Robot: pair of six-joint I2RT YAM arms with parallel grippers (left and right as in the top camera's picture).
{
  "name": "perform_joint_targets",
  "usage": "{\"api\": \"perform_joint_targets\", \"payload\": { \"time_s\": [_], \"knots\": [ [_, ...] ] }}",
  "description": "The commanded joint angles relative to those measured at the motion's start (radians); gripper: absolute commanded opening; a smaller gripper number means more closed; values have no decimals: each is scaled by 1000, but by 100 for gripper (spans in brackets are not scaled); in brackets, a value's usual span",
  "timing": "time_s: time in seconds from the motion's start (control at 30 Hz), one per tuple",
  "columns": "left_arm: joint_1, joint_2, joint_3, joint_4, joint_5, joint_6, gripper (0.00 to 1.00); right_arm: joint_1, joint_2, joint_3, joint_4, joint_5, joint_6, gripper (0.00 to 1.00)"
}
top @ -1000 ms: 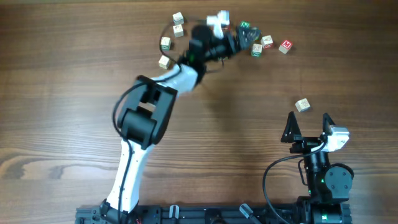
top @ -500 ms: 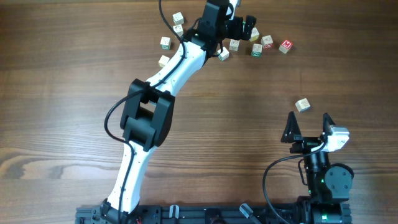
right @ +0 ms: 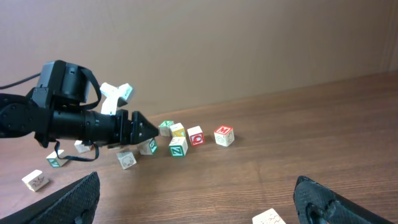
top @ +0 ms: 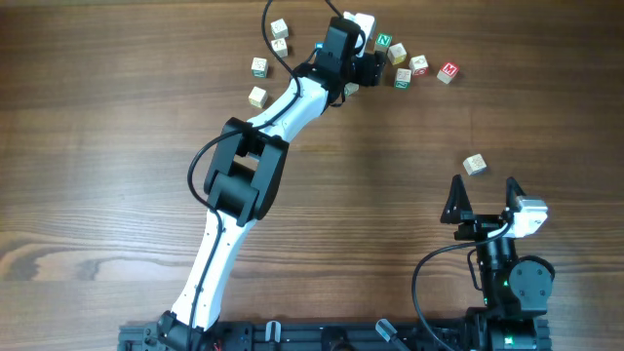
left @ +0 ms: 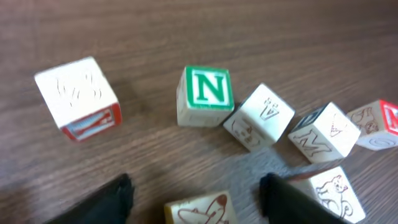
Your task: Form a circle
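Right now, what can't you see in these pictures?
Left wrist view: the block between the fingers of the left gripper is cut off by the bottom edge.
Overhead: the left arm hides part of the circle of blocks.
Overhead: the four blocks left of it are too small to read.
Right wrist view: the bottom edge cuts off the lone block.

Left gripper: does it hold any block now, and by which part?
Nothing is held yet. The left gripper stands open around a block, with a gap on each side.

The bottom edge crops a cube (left: pixel 200 210) between the left gripper's (left: pixel 196 186) jaws. Likewise a stray cube (right: pixel 268 218) beyond the right gripper's (right: pixel 196 193) jaws.
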Motion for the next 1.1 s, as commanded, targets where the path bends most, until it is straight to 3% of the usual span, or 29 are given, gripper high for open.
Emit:
{"api": "perform_joint_targets", "payload": {
  "time_s": [0.0,0.17,0.23,0.27,0.37,0.43,0.47,0.57,0.67,0.8,0.93,1.07],
  "knots": [
    [-6,-4,11,-8,-11,13,40,-5,-5,-1,2,-7,-17,100],
    [-5,-5,11,-13,-11,40,38,-5,-5,-1,2,-7,-17,100],
    [-6,-5,11,-20,-11,43,70,-5,-5,-1,2,-7,-17,100],
    [-7,-5,11,-20,-11,42,79,-5,-5,-1,2,-7,-17,100],
    [-11,-5,11,-28,-11,42,80,-5,-5,-1,2,-7,-17,100],
    [-14,-4,11,-50,-11,44,75,-5,-5,-1,2,-7,-17,100],
    [-16,-4,11,-87,-11,95,61,-5,-5,-1,2,-8,-17,100],
    [-18,-4,11,-116,-11,131,59,-5,-5,-1,2,-7,-17,100],
    [-18,-4,11,-120,-13,174,50,-5,-5,-1,2,-7,-17,100],
    [-17,-5,12,-86,-38,218,44,-5,-5,-1,2,-7,-17,100],
    [-15,-39,15,-30,-98,218,33,-5,-5,-1,2,-7,-17,100],
    [-13,-87,18,-27,-98,218,30,-5,-5,-1,2,-7,-17,100]
  ]
}}
